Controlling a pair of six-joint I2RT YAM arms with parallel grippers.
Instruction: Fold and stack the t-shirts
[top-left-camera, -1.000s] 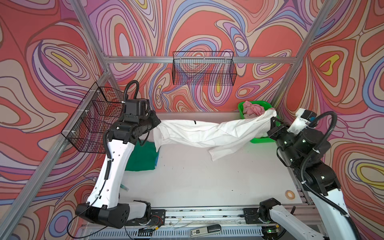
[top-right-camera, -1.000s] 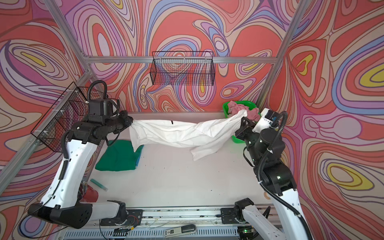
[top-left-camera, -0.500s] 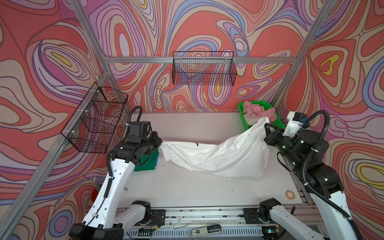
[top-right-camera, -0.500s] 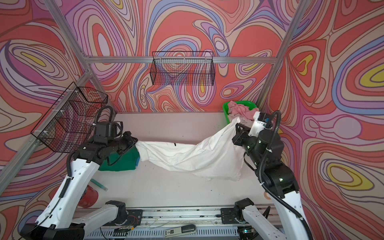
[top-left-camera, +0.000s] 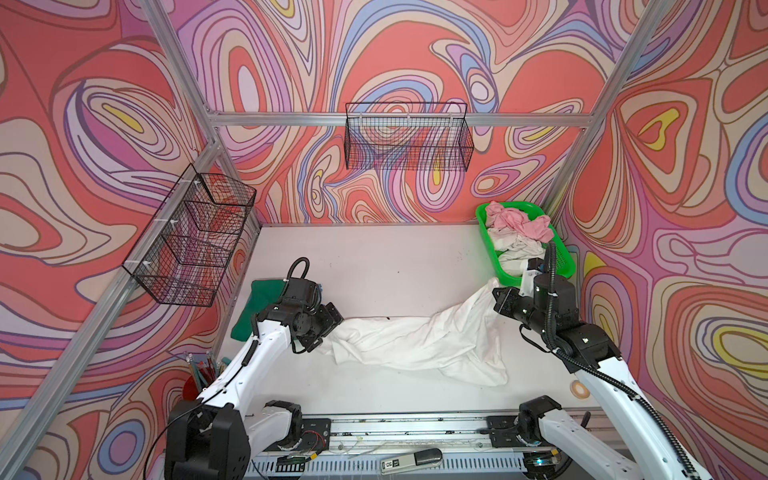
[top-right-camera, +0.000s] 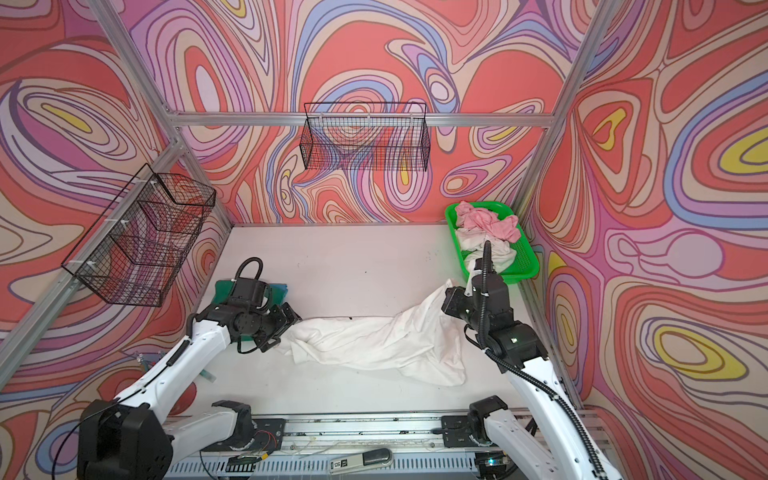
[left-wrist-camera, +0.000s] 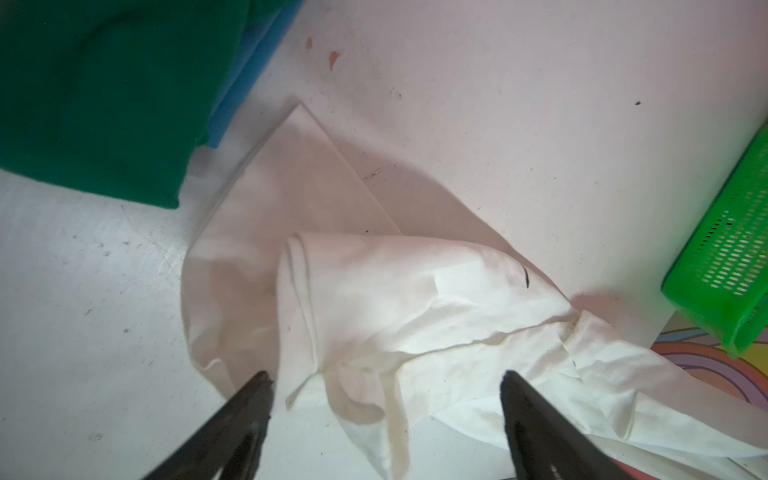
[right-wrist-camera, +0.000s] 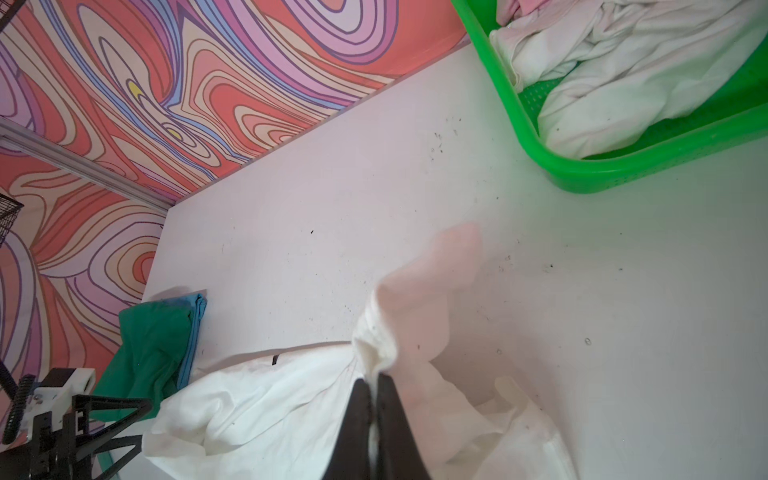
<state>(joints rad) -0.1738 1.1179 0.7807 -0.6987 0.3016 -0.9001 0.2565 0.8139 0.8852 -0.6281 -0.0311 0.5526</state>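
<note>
A large white t-shirt (top-left-camera: 415, 340) (top-right-camera: 374, 336) lies rumpled across the table between my two grippers. My left gripper (left-wrist-camera: 385, 378) (top-left-camera: 328, 328) stands open over the shirt's left end with nothing between its fingers. My right gripper (right-wrist-camera: 376, 380) (top-left-camera: 498, 297) is shut on the shirt's right end and holds that end lifted off the table. A folded dark green t-shirt (top-left-camera: 253, 303) (left-wrist-camera: 104, 95) lies behind my left arm on a blue cloth (left-wrist-camera: 249, 62). A pink t-shirt (top-left-camera: 519, 222) and an off-white t-shirt (top-left-camera: 515, 249) are heaped in the green basket (top-left-camera: 484, 220).
The green basket (right-wrist-camera: 582, 174) stands in the back right corner, just behind my right gripper. Black wire baskets hang on the back wall (top-left-camera: 407, 141) and the left wall (top-left-camera: 191, 237). A red cup of pens (top-left-camera: 199, 374) sits at the front left.
Both arms came down and towards the front, laying the white t-shirt on the table. My left gripper opened and let go of its end. The right gripper kept its hold.
</note>
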